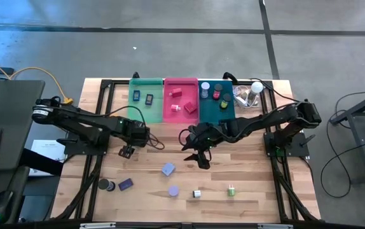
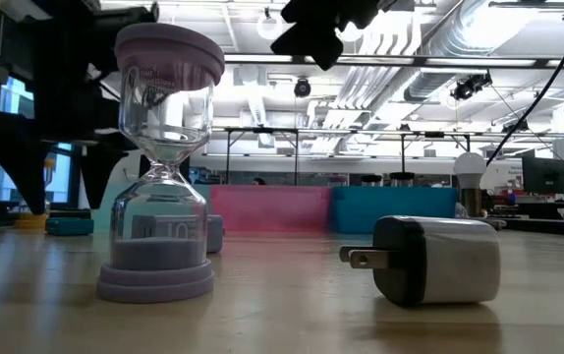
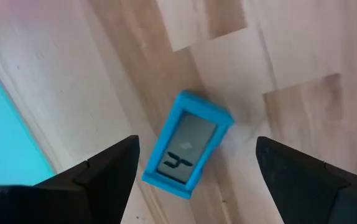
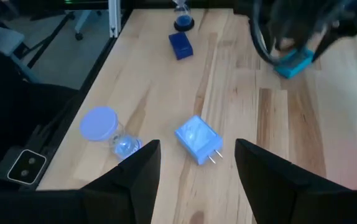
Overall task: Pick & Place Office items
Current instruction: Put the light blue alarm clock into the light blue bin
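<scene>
My left gripper (image 1: 127, 151) points down, open, over a small blue device with a grey screen (image 3: 188, 144) that lies flat on the wood; its fingers stand on either side without touching it. My right gripper (image 1: 203, 160) hangs open above the table's middle, over a lavender plug block (image 1: 168, 169). Near the front edge stand a lavender hourglass (image 1: 173, 190) and a dark-capped one (image 1: 106, 184), and there lie a white charger (image 1: 196, 193), a green item (image 1: 231, 189) and a purple block (image 1: 126, 184). In the low view the hourglass (image 2: 159, 167) stands upright on its base and the charger (image 2: 434, 258) lies on its side.
Green (image 1: 145, 98), pink (image 1: 180, 100) and teal (image 1: 216, 102) bins stand in a row at the far edge, each holding small items. A white bulb with clear plastic (image 1: 254, 90) sits to their right. Bare wood lies between the two grippers.
</scene>
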You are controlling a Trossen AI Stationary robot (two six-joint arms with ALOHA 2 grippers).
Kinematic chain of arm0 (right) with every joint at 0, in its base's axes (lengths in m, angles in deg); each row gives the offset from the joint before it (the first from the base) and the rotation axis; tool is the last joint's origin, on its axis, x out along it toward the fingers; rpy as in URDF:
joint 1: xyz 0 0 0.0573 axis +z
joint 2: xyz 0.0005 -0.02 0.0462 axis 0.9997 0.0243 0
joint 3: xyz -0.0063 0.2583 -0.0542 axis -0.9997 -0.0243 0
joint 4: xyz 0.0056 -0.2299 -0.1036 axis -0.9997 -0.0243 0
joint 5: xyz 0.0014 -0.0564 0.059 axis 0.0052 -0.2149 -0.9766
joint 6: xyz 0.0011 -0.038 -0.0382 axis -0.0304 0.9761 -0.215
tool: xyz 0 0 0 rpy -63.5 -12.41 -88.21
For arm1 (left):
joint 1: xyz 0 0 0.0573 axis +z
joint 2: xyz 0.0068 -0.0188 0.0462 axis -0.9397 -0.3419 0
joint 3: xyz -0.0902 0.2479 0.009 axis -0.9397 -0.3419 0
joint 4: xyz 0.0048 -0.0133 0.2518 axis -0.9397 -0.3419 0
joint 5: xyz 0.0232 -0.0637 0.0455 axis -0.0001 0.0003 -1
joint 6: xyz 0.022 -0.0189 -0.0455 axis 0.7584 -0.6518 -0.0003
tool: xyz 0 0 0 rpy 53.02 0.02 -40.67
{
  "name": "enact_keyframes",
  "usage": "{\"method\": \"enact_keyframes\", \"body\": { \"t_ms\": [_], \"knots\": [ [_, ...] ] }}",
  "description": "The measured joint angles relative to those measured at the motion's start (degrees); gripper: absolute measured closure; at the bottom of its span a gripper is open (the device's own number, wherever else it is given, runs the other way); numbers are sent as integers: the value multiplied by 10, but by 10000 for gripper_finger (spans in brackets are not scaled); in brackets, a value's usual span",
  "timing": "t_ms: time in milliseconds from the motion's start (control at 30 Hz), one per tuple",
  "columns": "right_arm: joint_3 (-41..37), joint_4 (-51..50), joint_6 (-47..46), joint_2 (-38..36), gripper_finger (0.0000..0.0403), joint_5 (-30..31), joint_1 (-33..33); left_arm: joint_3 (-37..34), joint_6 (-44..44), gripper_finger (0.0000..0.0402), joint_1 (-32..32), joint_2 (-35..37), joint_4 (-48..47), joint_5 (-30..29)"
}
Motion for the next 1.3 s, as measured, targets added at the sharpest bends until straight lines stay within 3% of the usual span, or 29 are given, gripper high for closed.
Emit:
{"method": "enact_keyframes", "body": {
  "t_ms": [467,633,733,933,1167,1300],
  "knots": [
    [0,4,2,0,207,0,2,4,35,87,13,-123,7,22],
    [0,4,2,0,207,0,2,3,13,87,33,-134,7,30],
    [0,4,4,0,207,0,2,3,0,96,54,-134,9,64],
    [0,4,4,0,207,0,2,2,-3,146,65,-135,12,71],
    [0,4,4,0,207,0,2,2,-1,237,57,-136,16,35],
    [0,4,4,0,207,0,2,2,0,256,51,-136,15,27]
  ]
}}
